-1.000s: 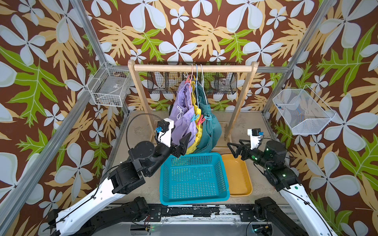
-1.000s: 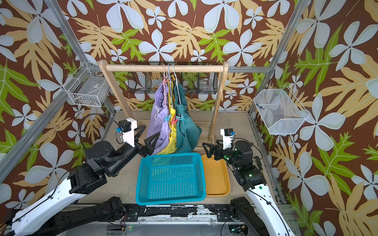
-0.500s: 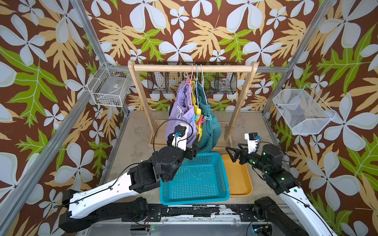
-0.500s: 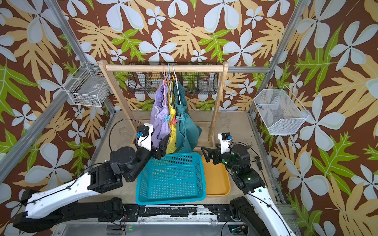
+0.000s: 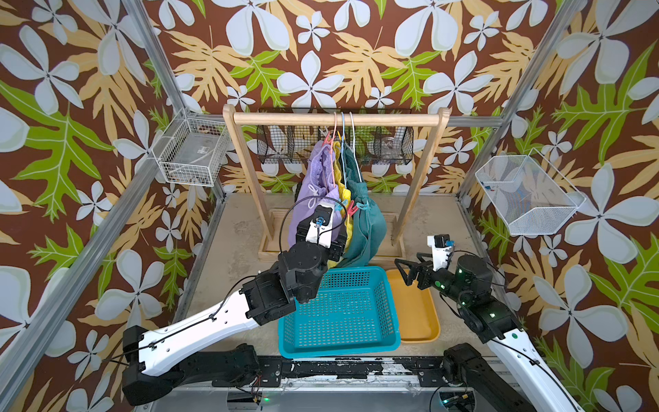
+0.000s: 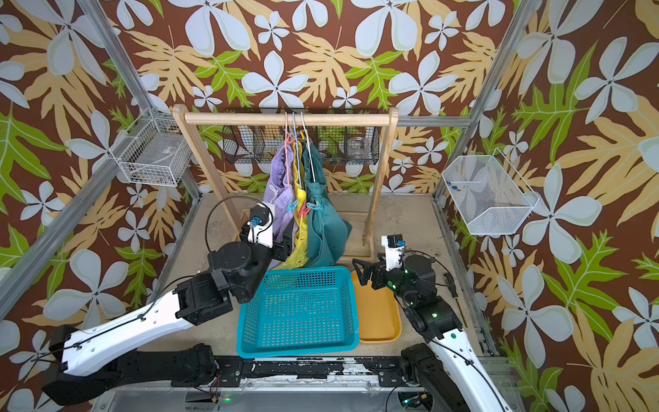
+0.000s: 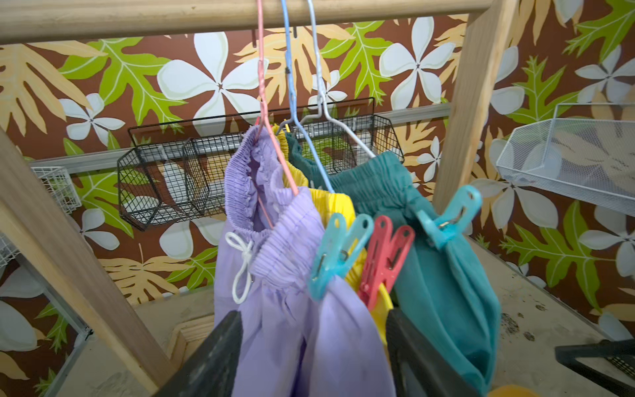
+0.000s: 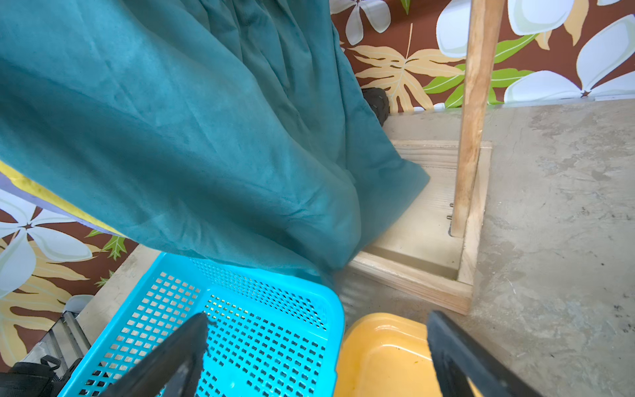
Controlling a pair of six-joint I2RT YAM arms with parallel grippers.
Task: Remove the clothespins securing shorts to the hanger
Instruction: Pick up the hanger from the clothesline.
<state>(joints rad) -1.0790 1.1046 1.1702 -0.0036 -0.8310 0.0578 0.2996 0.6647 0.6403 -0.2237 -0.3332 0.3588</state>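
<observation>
The left gripper [image 7: 311,319] has swung in beneath the wooden rail [image 7: 137,17], jaws half-spread astride the lilac shorts [image 7: 271,206]; just above it sits the light-blue clothespin [image 7: 331,261], likely next; the right gripper [image 8: 318,318] waits wide, clear.

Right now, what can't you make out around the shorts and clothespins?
- Upper clothespins: top views, too small, partly behind waistbands.
- Yellow shorts: left wrist view, mostly covered by lilac shorts and teal shorts.
- Left fingers: top views, hidden by their own arm; in the wrist view, contact with fabric unclear.
</observation>
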